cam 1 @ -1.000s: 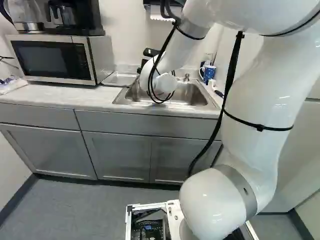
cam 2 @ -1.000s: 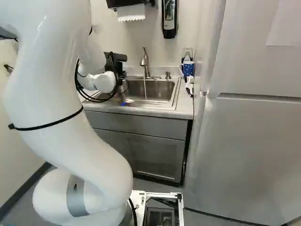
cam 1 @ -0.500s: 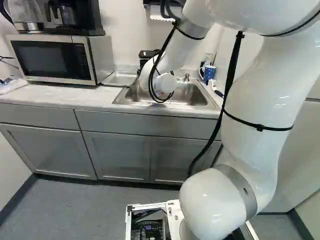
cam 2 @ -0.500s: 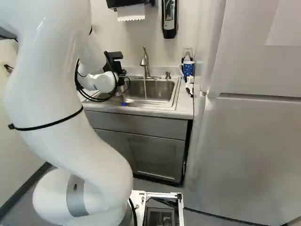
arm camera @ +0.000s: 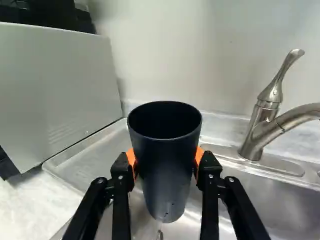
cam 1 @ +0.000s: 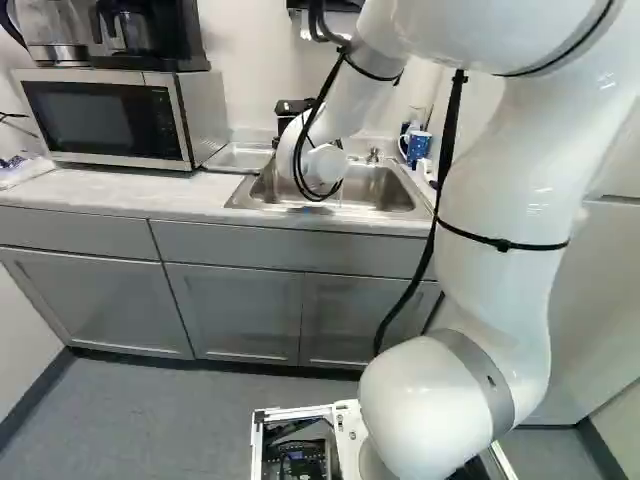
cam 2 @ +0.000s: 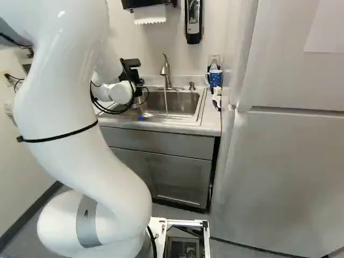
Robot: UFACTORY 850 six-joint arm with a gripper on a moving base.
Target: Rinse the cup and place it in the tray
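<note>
In the right base view, the black gripper is over the sink's left part, its fingers hidden behind the wrist. The wrist view shows the gripper shut on a dark cup, with orange pads pressing from both sides. The cup stands about upright, mouth up, and water drips at its base. To the left of the cup, on the side away from the faucet, lies the metal tray, also beside the sink in the left base view.
A faucet runs a thin stream into the sink. The microwave borders the tray. A blue mug stands at the counter's right end, near the fridge.
The arm has swung slightly left in the left base view, and the gripper has turned and shifted a little toward the tray side, carrying the cup. The base has not moved.
</note>
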